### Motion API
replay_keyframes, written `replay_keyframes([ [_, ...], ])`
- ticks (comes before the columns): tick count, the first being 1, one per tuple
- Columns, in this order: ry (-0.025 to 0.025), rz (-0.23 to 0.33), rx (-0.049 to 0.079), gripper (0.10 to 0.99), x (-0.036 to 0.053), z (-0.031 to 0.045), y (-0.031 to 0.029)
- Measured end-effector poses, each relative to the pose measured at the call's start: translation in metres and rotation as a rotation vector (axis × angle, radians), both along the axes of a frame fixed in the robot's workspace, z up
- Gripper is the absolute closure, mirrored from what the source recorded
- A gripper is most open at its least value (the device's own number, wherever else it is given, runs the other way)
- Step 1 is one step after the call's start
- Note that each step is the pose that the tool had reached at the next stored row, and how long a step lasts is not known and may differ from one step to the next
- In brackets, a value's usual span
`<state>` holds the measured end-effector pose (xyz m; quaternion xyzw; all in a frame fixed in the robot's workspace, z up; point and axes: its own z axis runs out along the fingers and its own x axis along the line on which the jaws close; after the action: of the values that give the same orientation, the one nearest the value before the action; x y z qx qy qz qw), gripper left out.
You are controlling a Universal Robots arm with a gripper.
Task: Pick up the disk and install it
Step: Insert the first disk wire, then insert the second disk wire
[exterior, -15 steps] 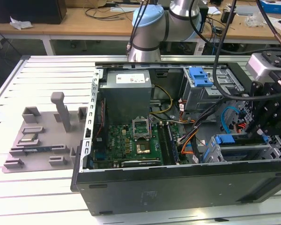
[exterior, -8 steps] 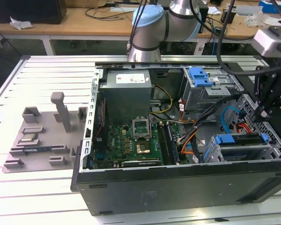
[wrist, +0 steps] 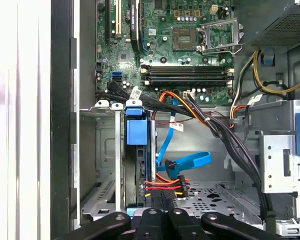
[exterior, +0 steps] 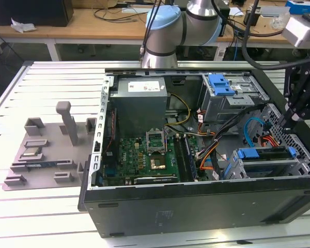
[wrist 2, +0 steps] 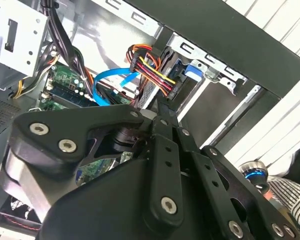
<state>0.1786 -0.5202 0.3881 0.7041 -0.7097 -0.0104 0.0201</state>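
Note:
The disk (wrist: 139, 165) stands on edge inside the lower drive cage (wrist: 102, 150) of the open computer case, its blue rail end (wrist: 135, 131) facing the motherboard. In the exterior view the disk (exterior: 263, 155) lies in the cage at the case's front right corner. My gripper (wrist: 162, 200) hangs just behind the disk's rear edge, next to the red, yellow and black power plug (wrist: 165, 186). Its fingers (wrist 2: 162, 112) are pressed together with nothing between them. In the exterior view the gripper (exterior: 285, 123) is over the case's right wall.
A blue data cable (wrist: 182, 162) and black wire bundles (wrist: 225, 135) cross beside the cage. The motherboard (exterior: 144, 155), grey power supply box (exterior: 139, 101) and an upper bay with a blue tab (exterior: 220, 84) fill the case. A grey parts fixture (exterior: 46, 150) lies at the exterior view's left.

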Motion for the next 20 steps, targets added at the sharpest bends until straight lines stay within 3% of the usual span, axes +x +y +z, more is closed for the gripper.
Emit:
replay_keyframes([
  [3, 0.0000, 0.000, 0.000, 0.980, 0.0000, 0.0039, 0.0004],
  [13, 0.0000, 0.000, 0.000, 0.973, 0.0000, 0.0043, 0.0004],
  [14, 0.0000, 0.000, 0.000, 0.851, 0.0000, 0.0043, 0.0004],
  [15, 0.0000, 0.000, 0.000, 0.851, 0.0000, 0.0043, 0.0004],
  [17, 0.0000, 0.000, 0.000, 0.725, 0.0000, 0.0043, 0.0004],
  [20, 0.0001, 0.000, 0.000, 0.725, -0.0043, 0.0043, 0.0021],
])
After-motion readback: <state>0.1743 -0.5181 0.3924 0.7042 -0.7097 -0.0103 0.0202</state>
